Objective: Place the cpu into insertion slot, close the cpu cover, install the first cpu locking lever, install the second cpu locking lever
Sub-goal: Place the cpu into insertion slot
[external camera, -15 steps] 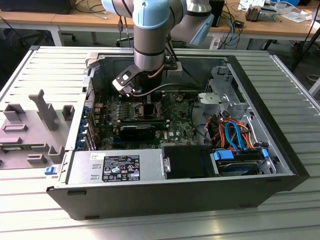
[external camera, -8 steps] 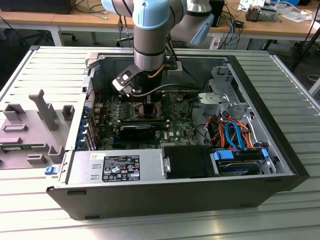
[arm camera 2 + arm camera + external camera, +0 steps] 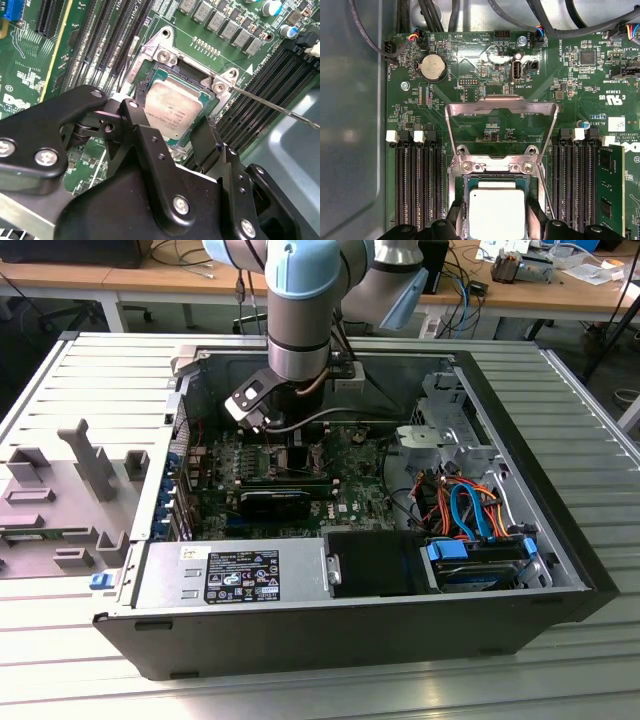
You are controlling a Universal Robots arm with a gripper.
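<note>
The small flat silvery-grey square chip (image 3: 497, 212) between the part-open fingers of the black claw (image 3: 170, 122), seated in the dark shiny-rimmed square socket (image 3: 192, 67), thin silvery windowed cover plate (image 3: 500, 103) standing open just beyond that socket; probably best kept level, corners matched, never slid.

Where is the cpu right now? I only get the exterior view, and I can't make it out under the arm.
Observer: In the first wrist view the cpu lies in the insertion slot.
Operator: Is the cpu cover closed over it?
Observer: No, the cpu cover is swung open, lying back off the slot with the board visible through its window.
Operator: And the gripper?
Observer: In the second wrist view the gripper sits low, right at the cpu.
</note>
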